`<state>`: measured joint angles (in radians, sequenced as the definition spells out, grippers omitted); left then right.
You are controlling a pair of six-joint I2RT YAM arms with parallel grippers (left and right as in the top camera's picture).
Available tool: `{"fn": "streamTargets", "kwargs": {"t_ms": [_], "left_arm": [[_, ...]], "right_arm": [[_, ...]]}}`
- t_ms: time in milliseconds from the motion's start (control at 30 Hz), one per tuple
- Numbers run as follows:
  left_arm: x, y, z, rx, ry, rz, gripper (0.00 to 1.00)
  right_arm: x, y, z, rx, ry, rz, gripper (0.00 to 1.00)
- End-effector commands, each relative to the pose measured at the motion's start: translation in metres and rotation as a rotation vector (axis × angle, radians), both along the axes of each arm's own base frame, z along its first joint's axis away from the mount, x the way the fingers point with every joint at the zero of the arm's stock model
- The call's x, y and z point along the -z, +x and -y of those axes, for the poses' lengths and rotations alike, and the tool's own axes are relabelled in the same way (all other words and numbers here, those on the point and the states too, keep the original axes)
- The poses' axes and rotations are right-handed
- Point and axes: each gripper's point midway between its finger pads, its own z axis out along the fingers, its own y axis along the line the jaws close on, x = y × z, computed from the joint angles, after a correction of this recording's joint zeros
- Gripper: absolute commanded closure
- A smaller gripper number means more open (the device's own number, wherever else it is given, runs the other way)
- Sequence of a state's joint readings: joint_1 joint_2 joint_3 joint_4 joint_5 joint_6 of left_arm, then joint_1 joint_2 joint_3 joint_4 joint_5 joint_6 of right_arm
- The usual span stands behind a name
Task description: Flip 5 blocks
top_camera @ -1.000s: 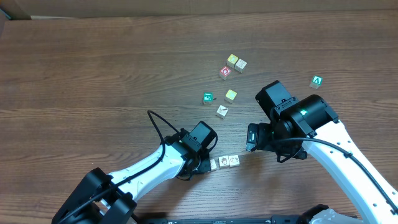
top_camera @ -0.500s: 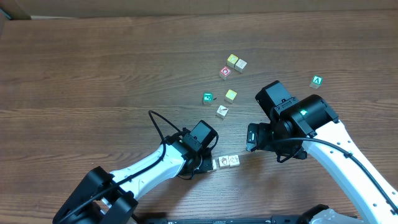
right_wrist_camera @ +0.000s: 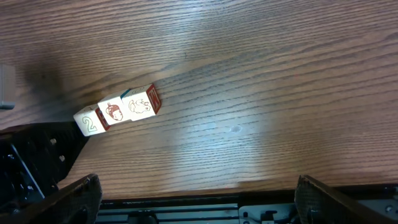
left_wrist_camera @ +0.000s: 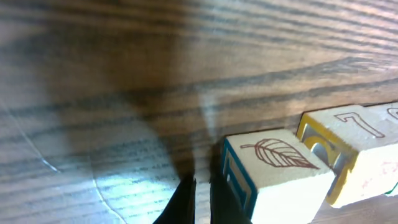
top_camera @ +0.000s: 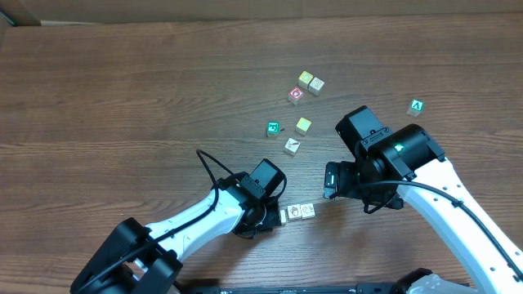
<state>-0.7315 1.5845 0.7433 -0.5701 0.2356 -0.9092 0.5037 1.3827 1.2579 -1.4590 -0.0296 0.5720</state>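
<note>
Left wrist view: left fingers (left_wrist_camera: 185, 205) clenched, empty, set just beside leaf-printed block (left_wrist_camera: 277, 167); contact possibly made. Right fingers (right_wrist_camera: 74, 196) spread wide over surface (right_wrist_camera: 249, 74), nothing grasped.

Closed jaws beside leaf-printed block (left_wrist_camera: 277, 163)

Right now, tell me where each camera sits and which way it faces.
Overhead: fixed above the table, looking straight down; the left arm and right arm show.
Left wrist: low over the wood, facing along the shut left gripper toward the leaf block.
Right wrist: higher up, looking down at the tabletop between the fingers of the open right gripper.
Shared: all three see the row of three blocks.
</note>
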Motion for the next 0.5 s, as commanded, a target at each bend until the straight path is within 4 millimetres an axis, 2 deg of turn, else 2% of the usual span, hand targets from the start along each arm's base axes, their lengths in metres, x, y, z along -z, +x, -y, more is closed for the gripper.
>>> {"fn": "streamTargets", "kwargs": {"t_ms": [0, 467], "left_arm": [[0.0061, -0.009, -0.0001, -0.024, 0.0, -0.048, 0.96], [0.0048, 0.001, 0.0061, -0.032, -0.024, -0.007, 0.96]], "right_arm": [[-0.0111, 0.0042, -0.0018, -0.001, 0.025, 0.041, 0.0], [-0.0111, 0.0042, -0.0017, -0.001, 0.025, 0.041, 0.0]]}}
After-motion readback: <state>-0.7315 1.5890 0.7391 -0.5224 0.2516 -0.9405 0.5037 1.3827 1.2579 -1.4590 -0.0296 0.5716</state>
